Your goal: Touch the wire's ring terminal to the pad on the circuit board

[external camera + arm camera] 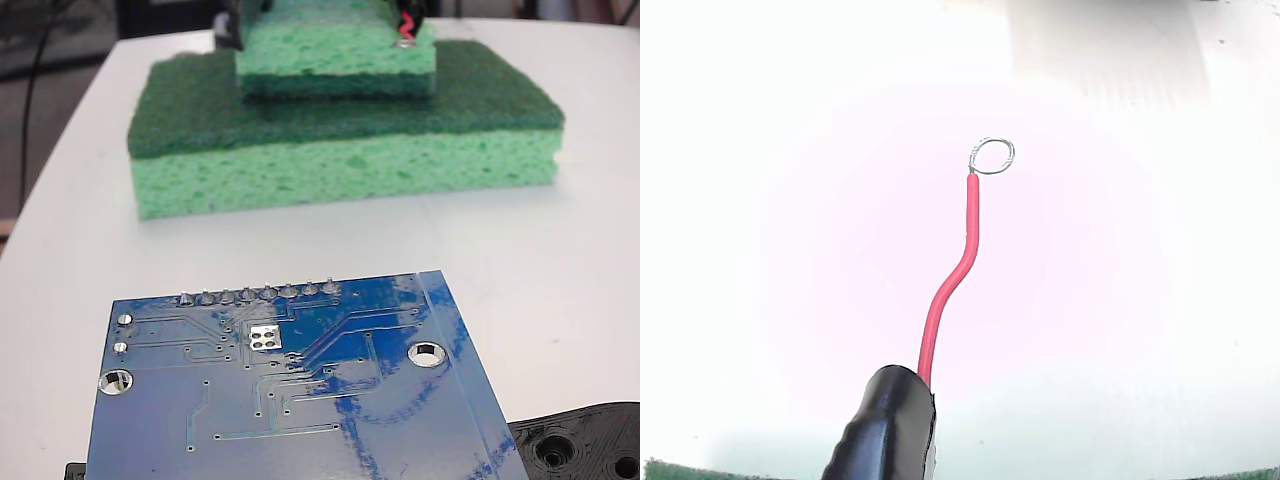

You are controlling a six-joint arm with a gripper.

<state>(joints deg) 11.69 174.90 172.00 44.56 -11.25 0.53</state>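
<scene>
- One glossy blue circuit board (pixel 300 400), near in the fixed view.
- One small silver square pad (pixel 265 338) on the board, marked with four dark dots.
- Eight grey solder bumps (pixel 258 294) in one row along the board's far edge.
- Two large round silver-rimmed holes (pixel 428 354), one left and one right.
- Two green sponges (pixel 340 150), the smaller stacked on the larger, far on the desk.
- One red wire (pixel 955 275).
- One silver ring terminal (pixel 993 156) at the wire's end.
- One white desk (pixel 560 280).

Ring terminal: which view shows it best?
The wrist view: the ring terminal stands whole against a washed-out white background on the red wire. The fixed view shows only a small silvery speck at the top edge, in front of the smaller sponge.
</scene>
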